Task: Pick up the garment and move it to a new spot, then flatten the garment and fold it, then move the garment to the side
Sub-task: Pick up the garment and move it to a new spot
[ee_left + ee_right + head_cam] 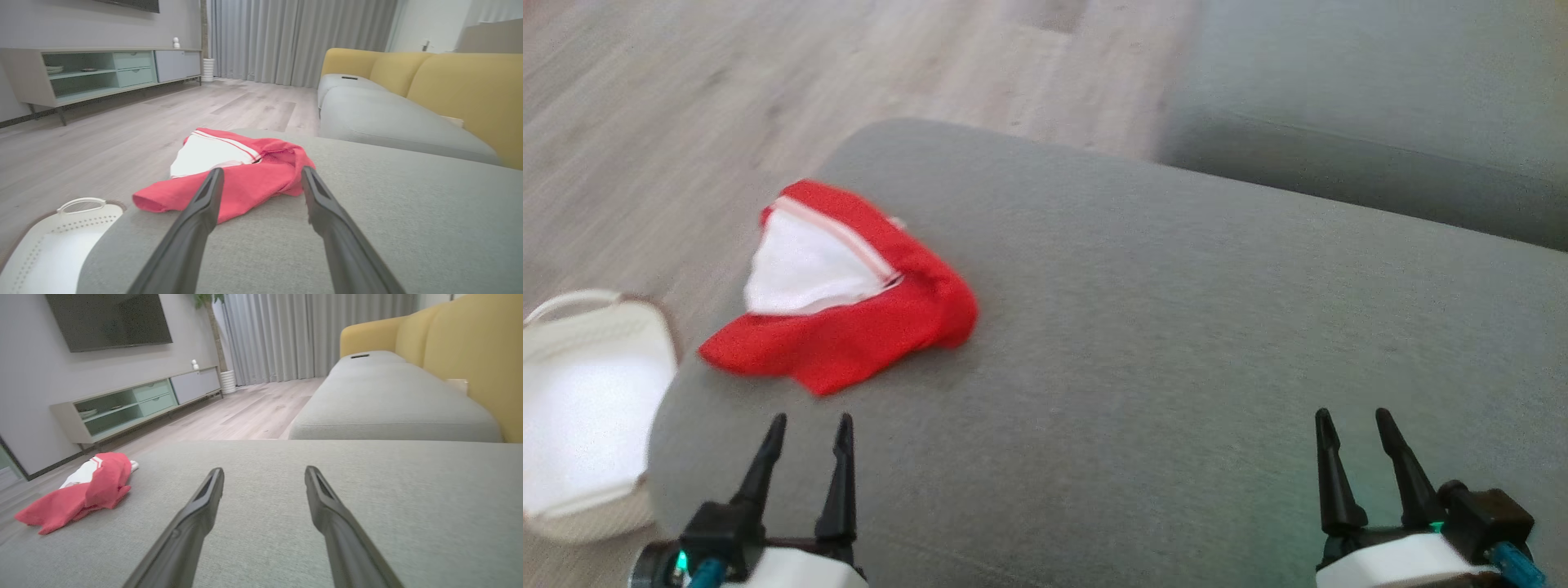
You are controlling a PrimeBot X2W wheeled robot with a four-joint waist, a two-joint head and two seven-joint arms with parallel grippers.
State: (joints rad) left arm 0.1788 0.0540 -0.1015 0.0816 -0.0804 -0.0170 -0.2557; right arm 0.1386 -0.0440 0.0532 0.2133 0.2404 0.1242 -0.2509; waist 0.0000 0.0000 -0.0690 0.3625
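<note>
A red garment with a white panel lies crumpled on the left part of a grey cushion, close to its left edge. My left gripper stands open just short of the garment's near edge, with nothing between its fingers. In the left wrist view the garment lies straight beyond the open left gripper. My right gripper is open over bare cushion at the lower right, far from the garment. From the right wrist, the garment sits far left of the open right gripper.
A white basket stands on the wooden floor left of the cushion. A grey sofa seat with yellow backrests lies beyond the cushion. A low TV cabinet lines the far wall.
</note>
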